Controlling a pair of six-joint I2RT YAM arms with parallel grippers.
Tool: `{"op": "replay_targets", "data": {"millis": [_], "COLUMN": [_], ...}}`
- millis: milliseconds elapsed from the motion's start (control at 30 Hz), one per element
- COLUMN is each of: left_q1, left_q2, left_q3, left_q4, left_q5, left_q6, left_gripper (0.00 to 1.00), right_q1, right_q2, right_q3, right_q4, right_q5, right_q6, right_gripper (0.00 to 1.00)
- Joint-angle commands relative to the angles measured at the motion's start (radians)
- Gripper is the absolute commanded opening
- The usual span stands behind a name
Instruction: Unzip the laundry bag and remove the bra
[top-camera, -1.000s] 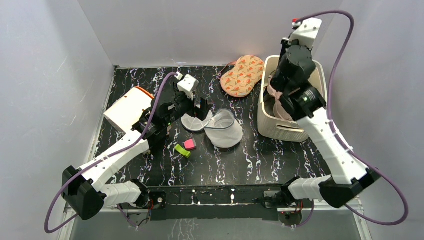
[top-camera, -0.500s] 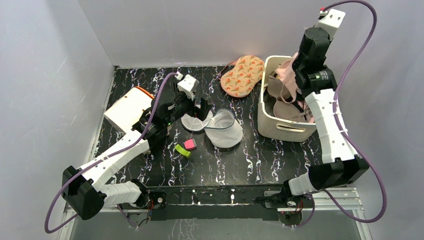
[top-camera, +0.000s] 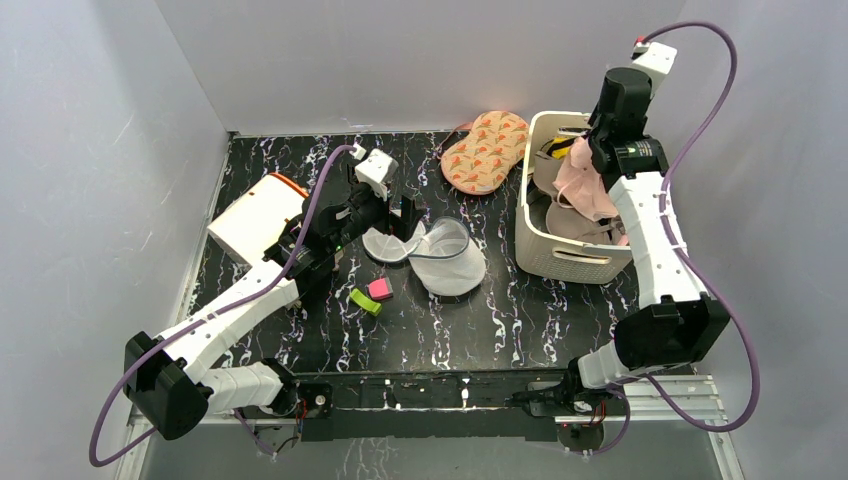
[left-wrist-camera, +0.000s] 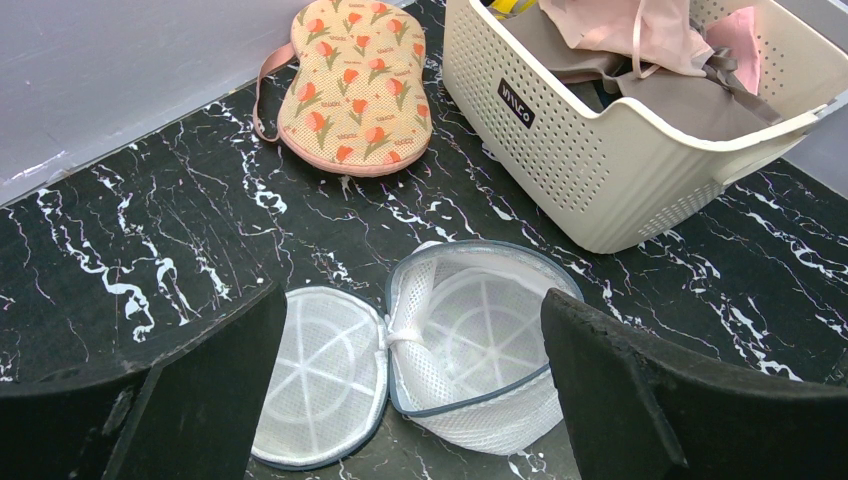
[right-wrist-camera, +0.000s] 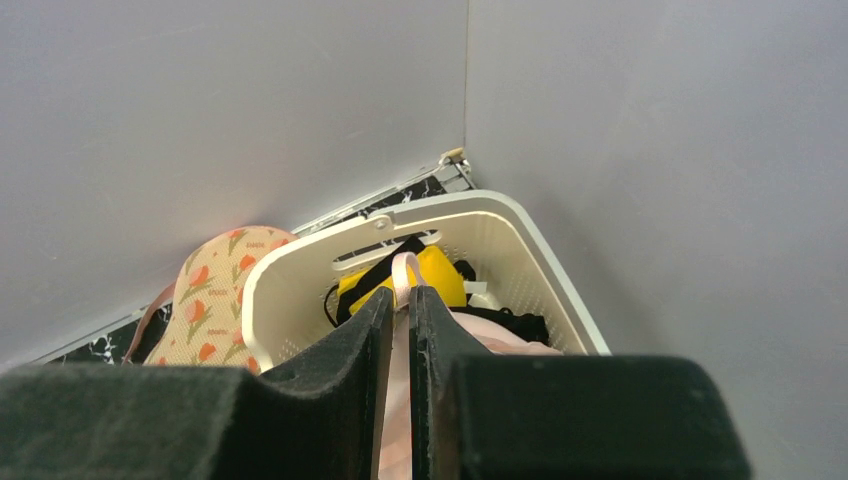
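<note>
Mesh pouch: the laundry bag (top-camera: 450, 262) lies on its side near the middle of the table (top-camera: 500, 320), its mouth open and facing the far side; the left wrist view shows nothing inside it.
Lid: the round mesh lid panel (top-camera: 388, 246) is unzipped and lies flat just left of the bag, joined to it at one point of the rim.
Left gripper: the left gripper (top-camera: 393, 215) hangs over the lid and the bag's mouth with its fingers (left-wrist-camera: 200, 390) spread wide apart, touching neither.
Right gripper: the right gripper (top-camera: 588, 145) is raised over the far side of the basket, its fingers (right-wrist-camera: 345, 340) pressed almost together on a pink strap.
Bra: the bra (top-camera: 590, 188) is pale pink and hangs by that strap from the right gripper, its lower part draped inside the basket, well apart from the bag.
Basket: the white slotted basket (top-camera: 560, 262) stands at the far right of the table, holding more clothes, among them a yellow item (right-wrist-camera: 440, 275).
Elsewhere: a flower-printed pad (top-camera: 485, 150) lies far of the bag and left of the basket; a white box (top-camera: 255, 218) sits at the left; a green piece (top-camera: 366, 301) and a pink piece (top-camera: 380, 289) lie side by side just near-left of the bag.
</note>
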Motion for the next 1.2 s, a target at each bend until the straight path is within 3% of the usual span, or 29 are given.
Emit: {"op": "replay_targets", "data": {"millis": [0,200,333,700,867,967,1167], "left_q1": [0.004,0.003,0.004,0.004,0.004,0.004,0.004], "left_q2": [-0.021,-0.019,-0.017,-0.028,-0.039,-0.062,-0.158], "left_q3": [0.040,0.044,0.046,0.052,0.047,0.034,-0.031], "left_q4": [0.008,0.003,0.001,-0.009,-0.007,0.003,0.064], "left_q5": [0.010,0.011,0.011,-0.010,-0.039,-0.085,-0.265], "left_q6": [0.010,0.010,0.010,0.013,0.015,0.021,0.030], "left_gripper": [0.99,0.98,0.98,0.98,0.98,0.98,0.98], "right_q1": [-0.020,-0.039,-0.041,-0.040,-0.034,0.023,0.311], "right_q2": [-0.017,0.034,0.085,0.028,-0.054,-0.090,-0.051], "right_q3": [-0.066,-0.126,-0.151,-0.230,-0.216,-0.223,-0.168], "right_q4": [0.046,0.086,0.094,0.023,0.011,0.018,-0.034], "right_q5": [0.009,0.053,0.027,-0.248,-0.482,-0.594,-0.524], "right_q6": [0.054,0.092,0.122,0.195,0.185,0.172,0.127], "right_gripper": [0.11,0.11,0.20,0.50,0.62,0.74,0.90]}}
